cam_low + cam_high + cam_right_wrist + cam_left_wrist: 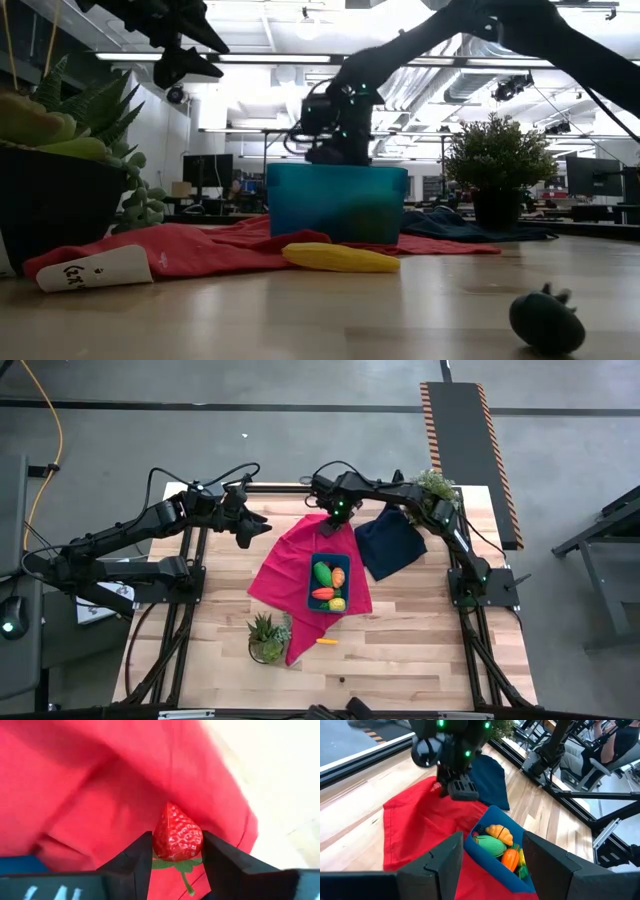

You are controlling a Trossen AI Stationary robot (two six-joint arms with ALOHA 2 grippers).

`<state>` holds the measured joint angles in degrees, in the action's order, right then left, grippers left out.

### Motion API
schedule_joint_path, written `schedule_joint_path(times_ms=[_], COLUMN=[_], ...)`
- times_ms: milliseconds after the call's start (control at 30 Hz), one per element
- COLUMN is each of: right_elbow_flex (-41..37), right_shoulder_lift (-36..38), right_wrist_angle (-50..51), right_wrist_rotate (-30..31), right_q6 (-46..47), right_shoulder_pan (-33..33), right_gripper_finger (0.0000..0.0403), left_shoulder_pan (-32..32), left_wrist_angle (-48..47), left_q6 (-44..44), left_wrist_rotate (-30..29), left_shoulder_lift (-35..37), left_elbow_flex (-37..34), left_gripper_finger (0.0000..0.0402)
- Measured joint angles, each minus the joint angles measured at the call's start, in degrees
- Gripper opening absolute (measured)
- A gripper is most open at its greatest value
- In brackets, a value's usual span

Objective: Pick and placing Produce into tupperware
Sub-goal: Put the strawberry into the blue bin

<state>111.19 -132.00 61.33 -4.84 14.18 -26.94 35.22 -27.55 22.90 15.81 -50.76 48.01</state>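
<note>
Over the rumpled red cloth (290, 575), right hand (177, 851) gripped a red plastic strawberry (177, 833) — carry step; next, release above teal rectangular plastic tub (327, 582). Left hand (492, 862) gaped, empty.

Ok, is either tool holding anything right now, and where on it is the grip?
The right tool holds a toy strawberry, pinched at its wide leafy end above the red cloth. The left tool holds nothing.
</note>
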Motion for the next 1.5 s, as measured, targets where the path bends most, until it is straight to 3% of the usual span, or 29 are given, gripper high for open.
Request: schedule_joint_path(times_ms=[233, 500, 967, 1500], right_elbow_flex=[8.25, 14.28, 23.61, 22.72], right_shoulder_lift=[0.04, 0.09, 0.11, 9.69], right_wrist_angle=[2.24, 4.23, 10.57, 19.11], right_wrist_rotate=[-0.73, -7.13, -7.61, -1.68], right_q6=[-0.54, -5.14, -8.14, -8.70], right_shoulder_pan=[0.36, 4.30, 11.68, 11.63], right_gripper_finger=[0.0138, 0.0138, 0.0138, 0.0138], left_shoulder_pan=[-0.02, 0.01, 0.01, 0.01], left_wrist_angle=[0.00, -0.02, -0.05, -2.75], left_q6=[-0.11, -0.11, -0.60, -1.66], left_wrist_rotate=[0.00, 0.00, 0.14, 1.58], left_shoulder_lift=[0.00, 0.00, 0.00, 0.02], left_elbow_flex=[0.00, 0.00, 0.00, 0.00], left_gripper_finger=[0.0193, 0.0193, 0.0193, 0.0193])
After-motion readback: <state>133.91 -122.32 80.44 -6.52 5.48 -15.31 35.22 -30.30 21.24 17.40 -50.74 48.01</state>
